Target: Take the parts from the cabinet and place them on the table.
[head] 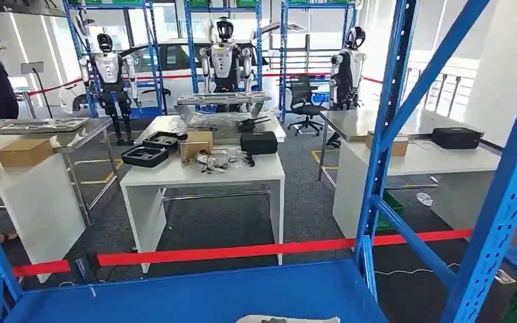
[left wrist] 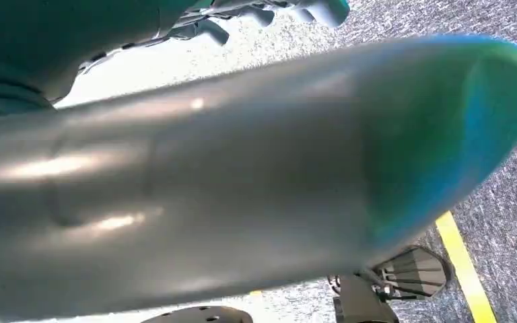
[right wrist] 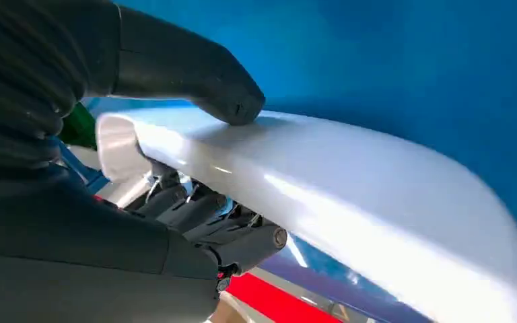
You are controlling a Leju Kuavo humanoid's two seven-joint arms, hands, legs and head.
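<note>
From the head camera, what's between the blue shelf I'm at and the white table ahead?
In the head view, a red barrier tape stretches across, then bare grey carpet, between the blue shelf and the white table.

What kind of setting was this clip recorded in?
Most likely a robotics lab or test hall in an industrial building. Other humanoid robots stand in a row at the back, blue racks frame the space, white tables carry cases and boxes, and red barrier tape ropes off the area.

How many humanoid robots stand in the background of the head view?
3. One robot stands at the back left by the blue rack, one in the middle behind the far table, and one at the back right near the office chair. Others may be hidden.
</note>
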